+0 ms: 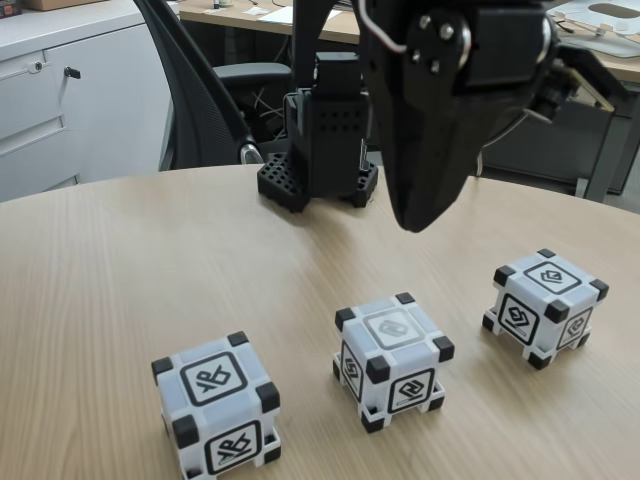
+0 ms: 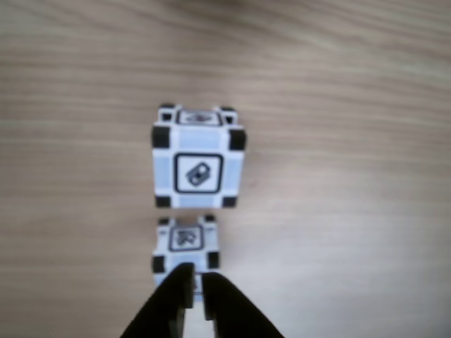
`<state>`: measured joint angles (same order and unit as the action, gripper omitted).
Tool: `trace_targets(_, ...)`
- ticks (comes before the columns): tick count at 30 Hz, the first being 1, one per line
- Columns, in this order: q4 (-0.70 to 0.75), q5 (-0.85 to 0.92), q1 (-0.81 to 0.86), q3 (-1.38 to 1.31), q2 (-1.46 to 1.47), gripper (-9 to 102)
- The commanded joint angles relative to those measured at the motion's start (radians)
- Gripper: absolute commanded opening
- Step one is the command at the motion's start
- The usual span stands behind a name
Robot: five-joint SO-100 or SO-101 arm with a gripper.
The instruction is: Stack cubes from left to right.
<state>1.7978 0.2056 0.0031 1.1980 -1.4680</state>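
Observation:
Three white cubes with black corners stand apart in a row on the wooden table in the fixed view: left cube [image 1: 215, 405], middle cube [image 1: 392, 358], right cube [image 1: 545, 305]. My black gripper [image 1: 410, 225] hangs in the air behind and above the middle cube, touching nothing. Its jaws are together, with nothing between them. The other view looks down on two cubes, a larger-looking cube [image 2: 199, 158] and a smaller-looking cube [image 2: 184, 243]. My gripper [image 2: 196, 276] enters from the bottom edge and overlaps the smaller one's lower edge.
The arm's black base [image 1: 318, 165] stands at the table's far side. Behind it are an office chair [image 1: 200, 90] and white cabinets [image 1: 60, 95]. The round table edge [image 1: 120, 185] curves along the back left.

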Motion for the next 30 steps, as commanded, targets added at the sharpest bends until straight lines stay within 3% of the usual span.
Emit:
trace_targets(1, 0.023, 0.021, 0.044, -0.008, -0.071, 0)
trace_targets(30, 0.023, -0.014, 0.044, -0.023, -0.071, 0)
